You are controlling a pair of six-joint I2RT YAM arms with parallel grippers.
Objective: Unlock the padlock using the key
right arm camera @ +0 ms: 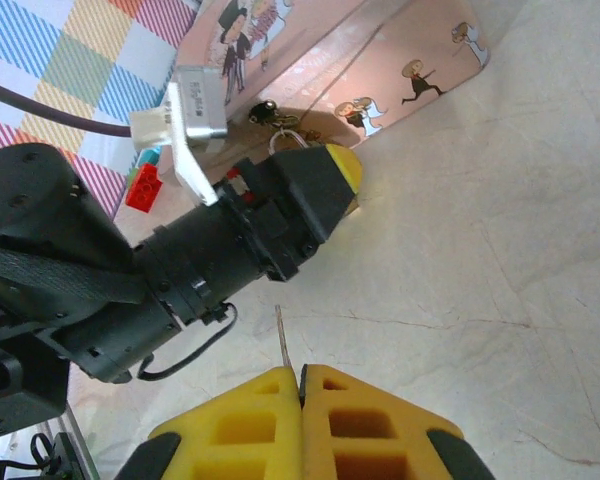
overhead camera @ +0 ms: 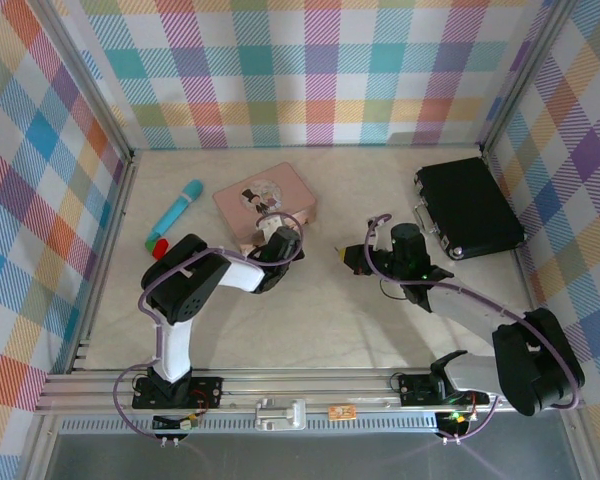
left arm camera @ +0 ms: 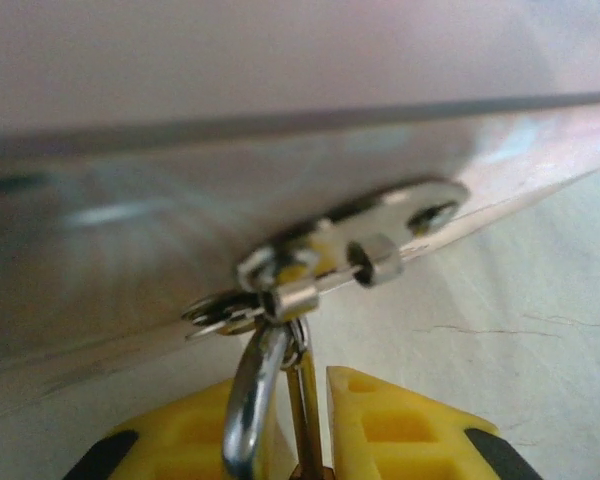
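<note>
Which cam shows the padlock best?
Left wrist: the padlock is close up, shackle through the tin's clasp, between the fingers of the left pincer. Right wrist gives a thin loop; top external, the left arm covers it.

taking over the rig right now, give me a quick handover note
Left hand: jaws sit either side of the padlock shackle; a firm grip can't be confirmed.
Right hand: shut on the key, tip sticking out, apart from the lock.
Padlock hangs from the clasp of the pink tin.
Done: key in hand.
Left: bring key to keyhole, insert, turn, free the shackle.
</note>
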